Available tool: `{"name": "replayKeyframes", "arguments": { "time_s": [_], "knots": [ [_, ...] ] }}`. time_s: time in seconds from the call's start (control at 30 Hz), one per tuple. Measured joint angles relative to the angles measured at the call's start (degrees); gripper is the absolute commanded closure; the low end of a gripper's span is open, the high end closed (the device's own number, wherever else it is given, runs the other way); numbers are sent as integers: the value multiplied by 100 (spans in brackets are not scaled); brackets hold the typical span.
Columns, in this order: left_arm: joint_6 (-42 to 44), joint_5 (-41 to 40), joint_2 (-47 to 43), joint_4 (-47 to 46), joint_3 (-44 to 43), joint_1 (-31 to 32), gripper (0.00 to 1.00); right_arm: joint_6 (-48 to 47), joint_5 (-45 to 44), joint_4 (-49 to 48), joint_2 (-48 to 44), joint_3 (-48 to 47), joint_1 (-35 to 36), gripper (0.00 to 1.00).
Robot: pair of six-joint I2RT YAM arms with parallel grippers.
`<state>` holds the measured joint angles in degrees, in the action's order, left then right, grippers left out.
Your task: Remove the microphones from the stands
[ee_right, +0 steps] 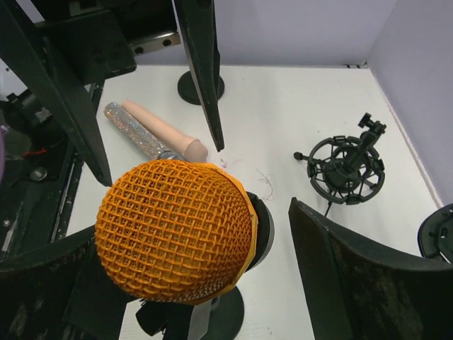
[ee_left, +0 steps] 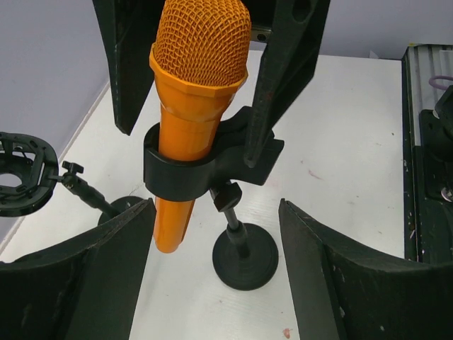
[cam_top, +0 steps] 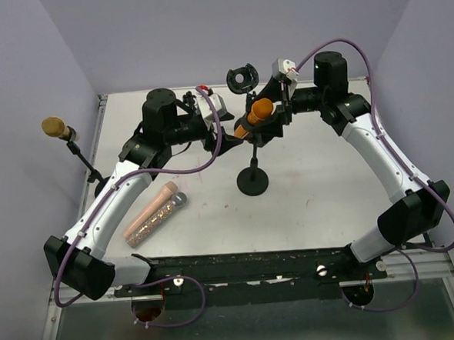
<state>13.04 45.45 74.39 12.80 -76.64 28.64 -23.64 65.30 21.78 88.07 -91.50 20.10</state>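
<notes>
Orange mesh-headed microphone (cam_top: 259,112) sits tilted in the clip of the black round-based stand (cam_top: 253,182), mid-table toward the far side.
Left gripper (ee_left: 216,227): jaws wide apart, facing the clip from the left. Right gripper (ee_right: 191,234): jaws apart, straddling the microphone head; contact cannot be told. Pink and glittery silver microphones (cam_top: 154,214) lie side by side, near left, on the white table (cam_top: 320,187).

White shells, black joints and purple cables (cam_top: 335,42) clothe the left arm (cam_top: 113,200) and right arm (cam_top: 384,156). The left pincer (ee_left: 216,204) is matte black.
</notes>
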Motion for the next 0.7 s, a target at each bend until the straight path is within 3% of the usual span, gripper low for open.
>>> {"name": "replayKeyframes", "arguments": {
  "time_s": [0.13, 0.33, 0.7],
  "knots": [
    [-15, -15, 125, -4, -79, -2, 22, 129, -269, -87, -20, 94, 0, 0],
    [7, 195, 632, -17, -592, -2, 22, 197, -739, -57, -448, 181, 0, 0],
    [96, 953, 1659, -28, -1735, 286, 30, -133, -1808, 1102, -1276, 354, 9, 0]
  ]
}}
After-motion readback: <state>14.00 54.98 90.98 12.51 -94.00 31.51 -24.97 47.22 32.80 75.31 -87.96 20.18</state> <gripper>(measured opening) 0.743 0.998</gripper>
